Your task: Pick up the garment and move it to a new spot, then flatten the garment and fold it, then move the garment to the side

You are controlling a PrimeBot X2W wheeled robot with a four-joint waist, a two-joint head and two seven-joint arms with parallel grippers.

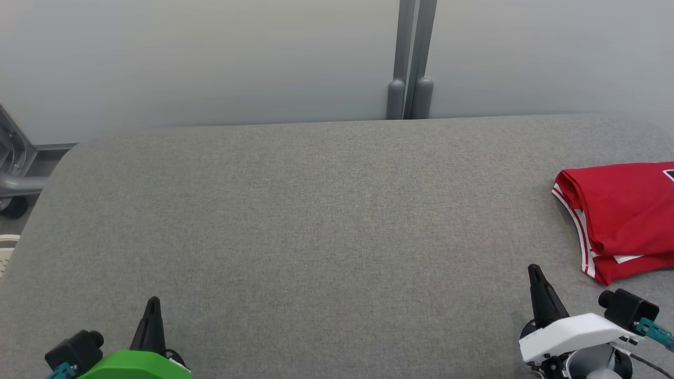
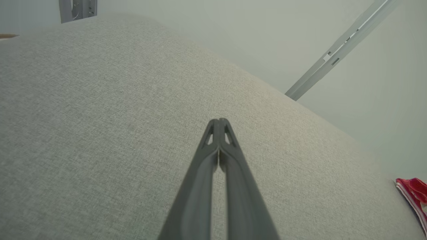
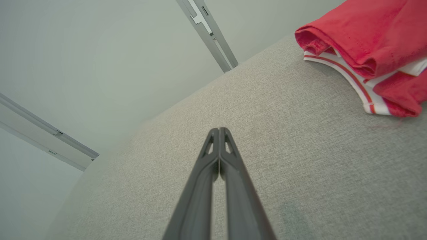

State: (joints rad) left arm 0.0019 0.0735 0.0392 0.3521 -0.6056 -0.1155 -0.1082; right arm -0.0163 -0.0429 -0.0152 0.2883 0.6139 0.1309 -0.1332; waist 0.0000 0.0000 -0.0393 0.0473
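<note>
**Finishing up: folded garment at the right edge, both arms idle**

The last step, moving the garment aside, looked like the one in hand. The red garment with white trim lay folded in a compact stack at the far right of the grey table, partly cut off by the head view's edge. The left gripper sat at the near left, jaws pressed together, holding nothing. The right gripper sat at the near right, jaws also together and empty, near the garment's near corner but apart from it. Judged: fold done, side placement done or nearly so. Any next move called for no more than a small nudge by the right arm. Around: a pale wall, a grey upright post behind the table, a metal frame at far left. Nothing stood between the right gripper and the garment.
</note>
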